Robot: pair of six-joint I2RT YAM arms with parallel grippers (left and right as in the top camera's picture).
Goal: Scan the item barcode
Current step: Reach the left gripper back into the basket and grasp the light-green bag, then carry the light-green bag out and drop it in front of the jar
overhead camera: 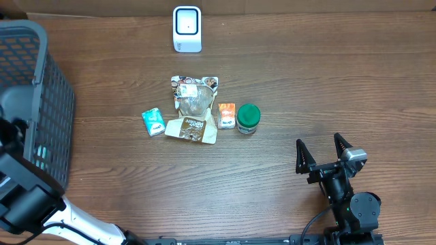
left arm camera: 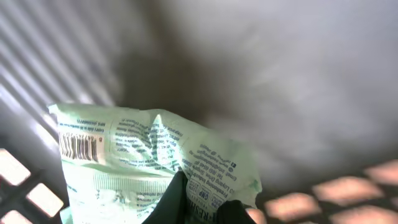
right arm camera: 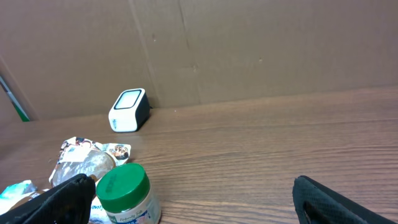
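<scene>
While left hand (left arm camera: 200, 208) pinches green packet (left arm camera: 149, 152) inside basket (overhead camera: 51, 88), right hand (overhead camera: 318, 144) sits spread over table (overhead camera: 306, 68).

Count taken from above the table.

- One basket (overhead camera: 41, 88), left edge of frame.
- One scanner (overhead camera: 187, 28), top centre.
- Mid-frame cluster: one green-lidded jar (overhead camera: 248, 117), one large pouch (overhead camera: 193, 112), and two small packets, a teal packet (overhead camera: 153, 122) and an orange packet (overhead camera: 226, 115).
- Left wrist view, lower left: one pale green packet (left arm camera: 143, 155).

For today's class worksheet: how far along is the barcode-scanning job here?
Done: left jaws shut on a green packet inside the basket. In hand: that packet, barcode visible. Left: carrying it to the white scanner; right jaws stand open.
</scene>
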